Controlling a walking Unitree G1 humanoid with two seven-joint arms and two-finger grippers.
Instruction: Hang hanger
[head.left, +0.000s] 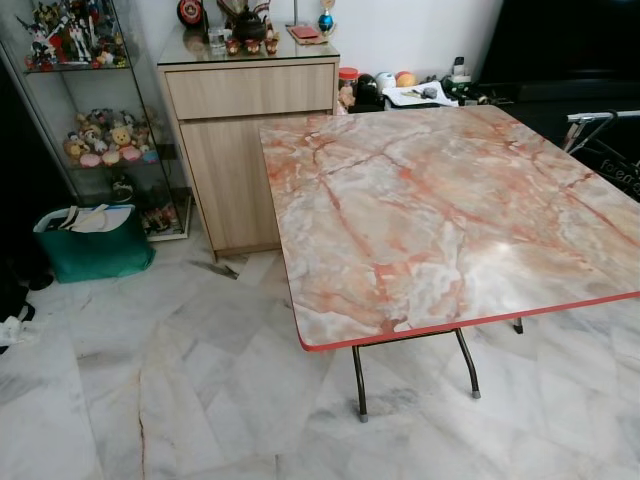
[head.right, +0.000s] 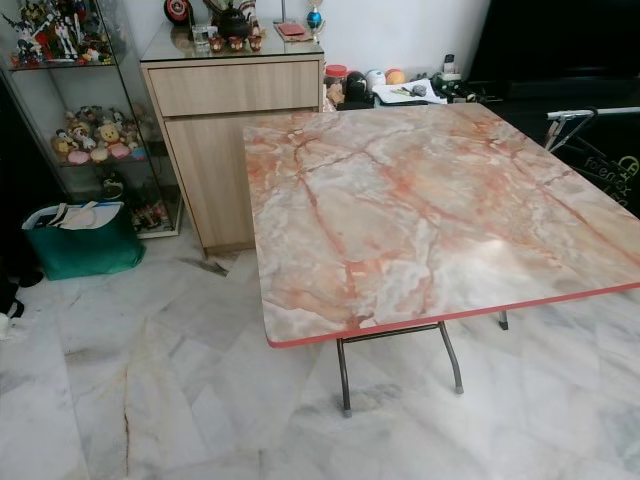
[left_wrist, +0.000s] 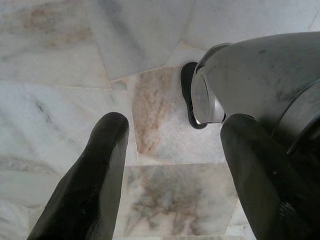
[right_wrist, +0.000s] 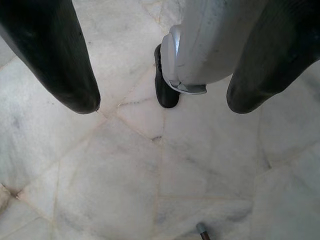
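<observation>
Head cam looks down on a folding table (head.left: 450, 210) w/ pink-veined marble top and red edge, standing on a pale marble floor (head.left: 150, 400); wood cabinet (head.left: 245, 140) behind its far left corner, glass shelf unit (head.left: 85, 110) of figurines further left, green bag (head.left: 95, 245) on the floor below it. Both arms hang idle, pointing down. Left gripper (left_wrist: 172, 165): fingers spread wide, nothing between them, floor tiles and the robot's own leg and foot (left_wrist: 192, 100) past them. Right gripper (right_wrist: 162, 102): fingers also spread, empty, same leg-and-floor view, plus a table leg tip (right_wrist: 201, 230) near the frame edge. Hanger: can't find it; tabletop looks bare, and no rail or hook to hang on is visible either. A metal frame (head.left: 600, 125) at far right, beyond the table, might be a rack but too cropped to tell. Risks, my judgement: (1) robot must search while walking, so a foot or a low-hanging gripper could clip the table legs, which sit close; folding table likely shifts easily. (2) Turning left near the glass shelves = collision hazard. (3) Polished floor may be slippery.
</observation>
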